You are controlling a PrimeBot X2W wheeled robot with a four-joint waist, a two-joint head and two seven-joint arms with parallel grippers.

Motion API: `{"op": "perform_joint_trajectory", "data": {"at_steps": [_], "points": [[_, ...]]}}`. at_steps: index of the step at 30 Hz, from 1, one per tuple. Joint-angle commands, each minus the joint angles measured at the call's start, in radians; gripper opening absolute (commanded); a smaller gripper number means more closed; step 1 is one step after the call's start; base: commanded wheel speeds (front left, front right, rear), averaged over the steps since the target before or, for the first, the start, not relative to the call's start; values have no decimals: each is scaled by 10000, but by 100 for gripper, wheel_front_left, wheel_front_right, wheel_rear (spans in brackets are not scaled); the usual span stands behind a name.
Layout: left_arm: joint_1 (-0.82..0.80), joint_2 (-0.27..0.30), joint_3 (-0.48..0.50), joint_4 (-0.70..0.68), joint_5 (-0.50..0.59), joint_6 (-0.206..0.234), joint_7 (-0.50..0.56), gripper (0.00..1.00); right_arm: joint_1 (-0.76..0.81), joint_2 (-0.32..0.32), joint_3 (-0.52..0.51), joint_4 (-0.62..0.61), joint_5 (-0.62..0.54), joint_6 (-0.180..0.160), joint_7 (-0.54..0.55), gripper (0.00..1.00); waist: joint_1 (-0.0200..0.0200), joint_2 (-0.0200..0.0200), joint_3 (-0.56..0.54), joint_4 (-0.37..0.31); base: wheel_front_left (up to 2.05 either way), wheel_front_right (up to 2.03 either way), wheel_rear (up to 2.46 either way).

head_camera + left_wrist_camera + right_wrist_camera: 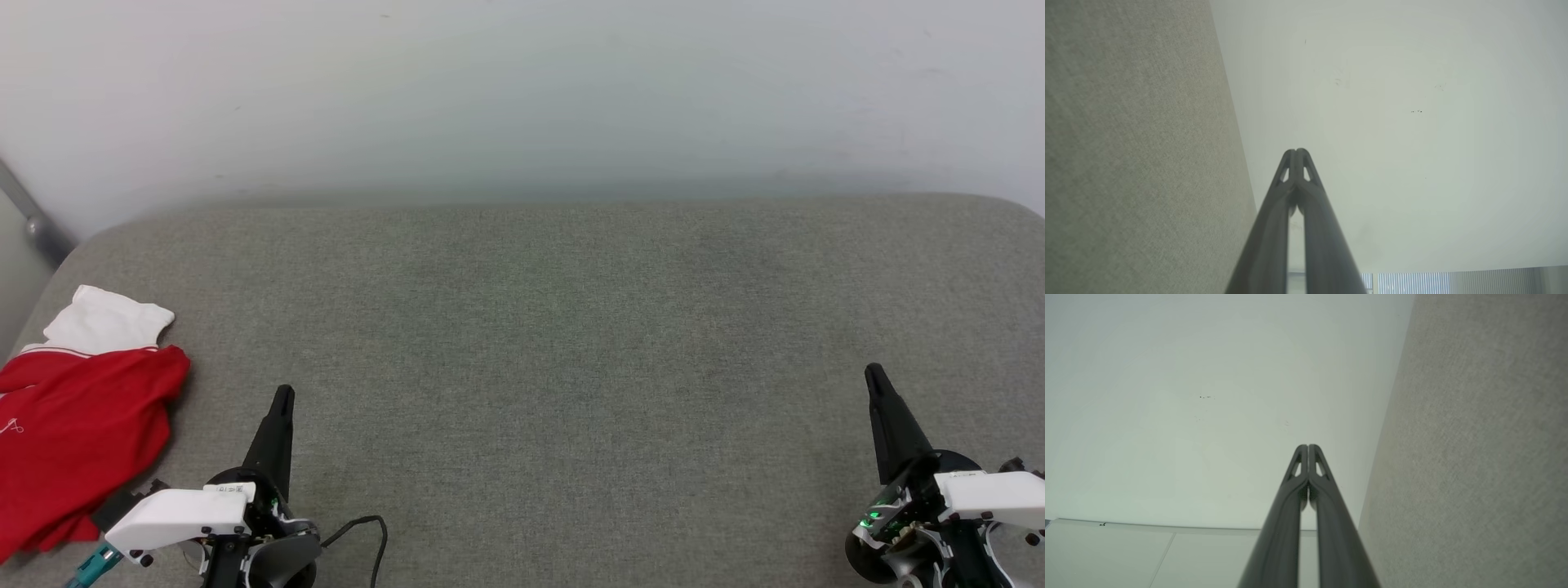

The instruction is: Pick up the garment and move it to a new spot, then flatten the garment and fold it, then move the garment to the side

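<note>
Garment (77, 433): a red T-shirt lying crumpled at the left edge of the bench, toward its front-left corner, and partly cut off by the edge of the head view.
Garment details: a white sleeve (106, 320) points toward the back of the bench. A thin red-and-white trim (57, 351) sits where the sleeve meets the red body, and a small white mark (12, 425) shows on the red cloth.
Bench (555, 343): covered in grey woven cloth, with rounded back corners (the back edge meets the wall).
Left gripper (282, 396): clenched and holding nothing. Its fingers point toward the back of the bench, and it sits near the front edge, just right of the garment with bare cloth between fingers and shirt.
Left gripper, wrist view (1296, 152): the two dark fingers meet at their tips, with grey bench cloth on one side and pale wall on the other.
Right gripper (875, 376): clenched and empty, near the front-right corner of the bench and well apart from the garment.
Right gripper, wrist view (1308, 447): the tips are pressed together with nothing between them.
Wall (522, 98): pale and plain, with a few faint marks.
Cable (371, 527): thin and black, looping over the bench cloth beside the left wrist.
Connector (94, 563): teal, at the front edge below the left wrist.
Metal bar (28, 216): grey, slanting off the back-left corner.
</note>
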Motion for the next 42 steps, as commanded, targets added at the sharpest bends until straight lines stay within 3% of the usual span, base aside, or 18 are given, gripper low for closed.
{"op": "perform_joint_trajectory", "data": {"at_steps": [1, 25, 26, 42], "points": [[-75, 26, 32, 3, -16, -43, 18, 0, -108, -51, -5, 8, 39, 40, 9, 0, 0, -1, 0, 0, 0, 0, 0], [-75, 26, 32, 3, -16, -43, 18, 0, -108, -51, -5, 8, 40, 40, 9, 0, 0, -1, 0, 0, 0, 0, 0], [10, -4, -14, 26, 4, 4, -2, 100, 18, 4, 2, 21, -4, -4, -4, 100, 0, -1, 1, 0, 0, 0, 0], [21, -10, -831, -367, 641, 3, -697, 100, 371, -46, 413, -425, -785, -2, -693, 100, 1, -1, -16, 12, 0, 0, 0]]}}
